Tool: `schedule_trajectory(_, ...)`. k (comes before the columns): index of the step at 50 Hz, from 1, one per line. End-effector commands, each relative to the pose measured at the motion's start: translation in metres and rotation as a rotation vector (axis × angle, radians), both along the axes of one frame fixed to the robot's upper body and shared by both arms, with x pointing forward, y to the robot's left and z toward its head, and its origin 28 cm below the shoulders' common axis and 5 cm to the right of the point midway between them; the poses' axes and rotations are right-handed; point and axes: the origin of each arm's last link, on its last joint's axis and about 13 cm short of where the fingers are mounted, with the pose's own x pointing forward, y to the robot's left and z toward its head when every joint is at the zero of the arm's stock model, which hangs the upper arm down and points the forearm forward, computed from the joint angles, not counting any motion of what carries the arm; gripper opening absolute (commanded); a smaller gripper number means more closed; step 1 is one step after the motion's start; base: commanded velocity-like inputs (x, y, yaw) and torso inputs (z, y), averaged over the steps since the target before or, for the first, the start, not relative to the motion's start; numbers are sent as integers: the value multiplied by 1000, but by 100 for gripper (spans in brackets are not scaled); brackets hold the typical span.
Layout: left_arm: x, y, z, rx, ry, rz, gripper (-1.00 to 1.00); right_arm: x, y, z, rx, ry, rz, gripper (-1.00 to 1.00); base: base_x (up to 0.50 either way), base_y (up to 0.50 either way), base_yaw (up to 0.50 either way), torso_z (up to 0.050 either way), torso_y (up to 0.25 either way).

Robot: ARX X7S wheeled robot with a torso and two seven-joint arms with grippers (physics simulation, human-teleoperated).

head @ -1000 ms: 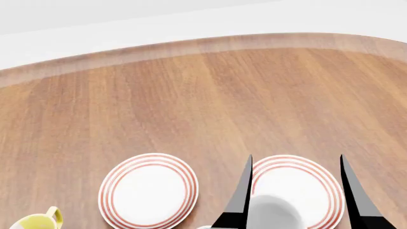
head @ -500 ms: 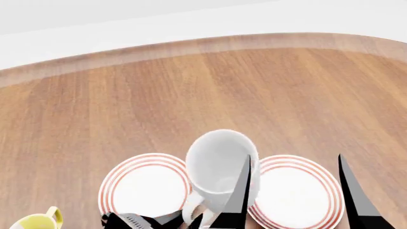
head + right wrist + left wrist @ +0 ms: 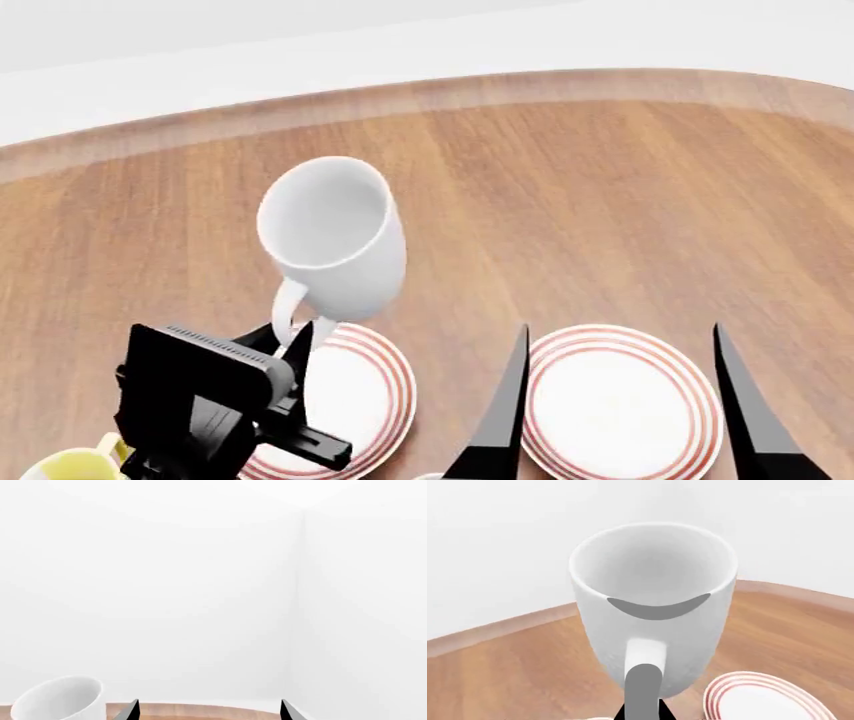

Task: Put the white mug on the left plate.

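The white mug [image 3: 331,235] hangs tilted in the air, above the far edge of the left plate [image 3: 360,395]. My left gripper [image 3: 291,335] is shut on its loop handle [image 3: 283,305]. In the left wrist view the mug [image 3: 654,605] fills the middle, its mouth open to the camera, and the handle [image 3: 644,677] runs down into the gripper [image 3: 642,711]. My right gripper [image 3: 621,400] stands open over the right plate [image 3: 621,405] with nothing between its fingers. From the right wrist, the mug [image 3: 60,700] shows beside the open gripper [image 3: 208,711].
A small mug with a yellow handle [image 3: 74,465] sits at the near left corner, partly behind my left arm [image 3: 194,400]. The wooden table [image 3: 561,200] stretches far ahead to a curved edge. A ringed plate [image 3: 760,700] shows beside the mug in the left wrist view.
The white mug has risen from low by the right plate and travelled left and away, now over the left plate's far side. My left arm has come into view. The right gripper has stayed put.
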Motion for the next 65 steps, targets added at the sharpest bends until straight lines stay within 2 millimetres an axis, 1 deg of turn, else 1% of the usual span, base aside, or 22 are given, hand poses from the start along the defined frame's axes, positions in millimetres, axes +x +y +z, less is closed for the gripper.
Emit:
schedule_trajectory(1, 25, 16, 7, -40, -12, 143, -100, 0, -1, 0, -2, -2, -4, 100, 0, 0, 0, 0, 0)
schedule_trajectory(4, 30, 18, 7, -45, -5, 164, -100, 0, -1, 0, -2, 0, -5, 100, 0, 0, 0, 0, 0)
schedule_trajectory(5, 32, 19, 3, -30, -10, 173, -100, 0, -1, 0, -3, 0, -3, 100, 0, 0, 0, 0, 0)
schedule_trajectory(8, 36, 21, 0, -36, 3, 190, -100, 0, -1, 0, -3, -1, -5, 100, 0, 0, 0, 0, 0)
schedule_trajectory(15, 42, 25, -4, -28, 16, 226, -100, 0, -1, 0, -4, 0, -7, 100, 0, 0, 0, 0, 0)
schedule_trajectory(25, 46, 24, -8, -24, 32, 220, -100, 0, 0, 0, -5, 3, -8, 100, 0, 0, 0, 0, 1)
schedule_trajectory(26, 47, 24, -8, -59, 56, 219, -100, 0, 0, 0, -6, 2, -8, 100, 0, 0, 0, 0, 0)
schedule_trajectory(29, 48, 23, -11, -35, 54, 220, -100, 0, 0, 0, -5, 3, -8, 100, 0, 0, 0, 0, 0)
schedule_trajectory(34, 52, 22, -22, -24, 73, 219, -100, 0, 0, 0, -6, 5, -8, 100, 0, 0, 0, 0, 0)
schedule_trajectory(41, 53, 20, -27, -22, 88, 213, -100, 1, 0, 0, -5, 7, -9, 100, 0, 0, 0, 0, 0)
schedule_trajectory(44, 50, 19, -29, -22, 95, 212, -100, 0, -1, 0, -5, 8, -8, 100, 0, 0, 0, 0, 0)
schedule_trajectory(48, 47, 19, -38, -21, 113, 215, -100, 0, -1, 0, -4, 8, -10, 100, 0, 0, 0, 0, 3)
schedule_trajectory(56, 43, 19, -49, 17, 127, 221, -100, 1, 0, 0, -4, 11, -8, 100, 0, 0, 0, 0, 0)
schedule_trajectory(59, 39, 19, -57, 28, 143, 219, -100, 1, 0, 0, -4, 12, -7, 100, 0, 0, 0, 0, 0)
schedule_trajectory(62, 39, 19, -61, 33, 147, 218, -100, 1, 0, 0, -4, 13, -7, 100, 0, 0, 0, 0, 0)
schedule_trajectory(65, 34, 18, -61, 33, 152, 216, -100, 1, 0, 0, -5, 13, -7, 100, 0, 0, 0, 0, 0)
